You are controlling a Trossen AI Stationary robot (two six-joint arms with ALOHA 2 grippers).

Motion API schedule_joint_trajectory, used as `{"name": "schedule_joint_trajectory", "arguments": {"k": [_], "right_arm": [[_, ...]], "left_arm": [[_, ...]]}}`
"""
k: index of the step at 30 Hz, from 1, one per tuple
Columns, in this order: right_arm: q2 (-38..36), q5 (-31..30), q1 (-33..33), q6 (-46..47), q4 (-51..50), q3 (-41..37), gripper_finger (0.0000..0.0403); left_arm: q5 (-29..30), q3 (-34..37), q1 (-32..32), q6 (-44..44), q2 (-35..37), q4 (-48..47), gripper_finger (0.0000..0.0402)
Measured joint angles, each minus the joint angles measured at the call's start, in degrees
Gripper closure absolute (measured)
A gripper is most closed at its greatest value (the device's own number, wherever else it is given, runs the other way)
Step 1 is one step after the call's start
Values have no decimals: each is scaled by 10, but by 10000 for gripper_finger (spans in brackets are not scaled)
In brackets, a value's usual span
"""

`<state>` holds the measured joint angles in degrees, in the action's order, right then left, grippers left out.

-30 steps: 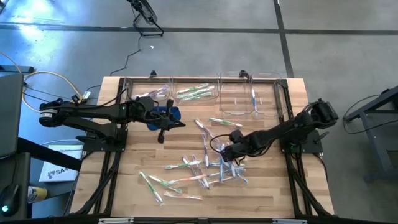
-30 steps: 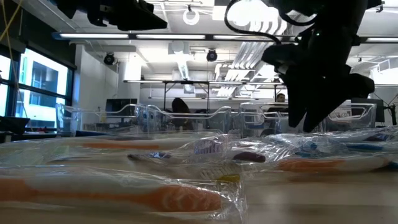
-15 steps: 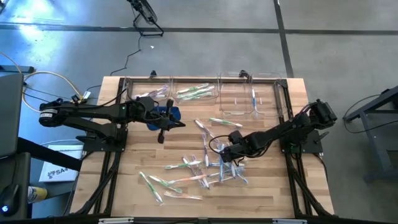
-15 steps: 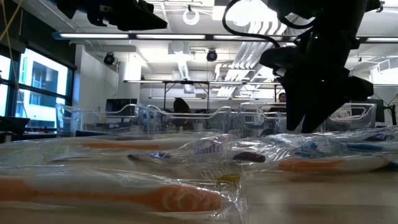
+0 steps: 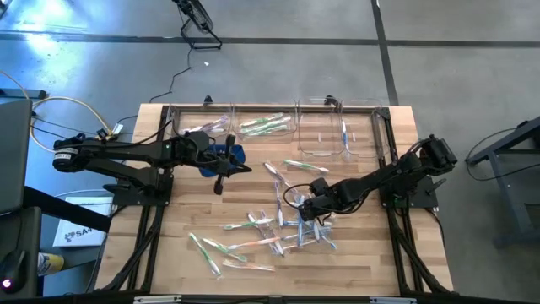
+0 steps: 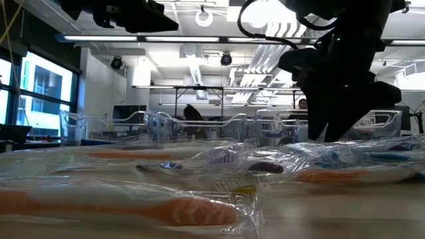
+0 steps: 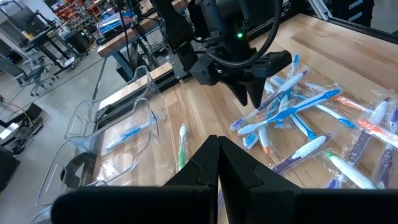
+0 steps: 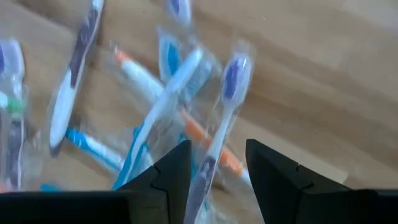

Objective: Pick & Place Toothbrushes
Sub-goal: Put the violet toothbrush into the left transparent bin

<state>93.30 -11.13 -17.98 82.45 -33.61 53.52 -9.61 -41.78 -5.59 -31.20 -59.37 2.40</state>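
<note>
Hanging low over the heap of toothbrushes [image 5: 283,228] in the middle of the table [image 5: 363,262], the right claw [image 5: 310,205] stands with its two fingers parted and nothing between them. Its wrist view shows one wrapped brush with a purple head and white-and-purple handle [image 8: 219,124] running lengthwise into the gap between the fingertips, other brushes crossing beneath it. So the pick looks to turn on that long axis: the fingers sit on either side of the handle, ready to close across it. The right arm is plainly the nearer one. The left claw [image 5: 221,171] is clenched and empty, waiting well apart near the bins [image 5: 325,135] at the far edge.
</note>
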Motion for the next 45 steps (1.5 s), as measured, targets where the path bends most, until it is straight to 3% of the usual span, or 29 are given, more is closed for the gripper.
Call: {"name": "schedule_joint_trajectory", "arguments": {"k": [18,22,45], "right_arm": [[0,52,2,-73,-1,0,256],[0,83,2,-71,-12,0,256],[0,85,4,5,37,0,256]], "left_arm": [[2,0,0,0,0,5,401],[2,0,0,0,0,4,401],[3,0,0,0,0,-9,401]]}}
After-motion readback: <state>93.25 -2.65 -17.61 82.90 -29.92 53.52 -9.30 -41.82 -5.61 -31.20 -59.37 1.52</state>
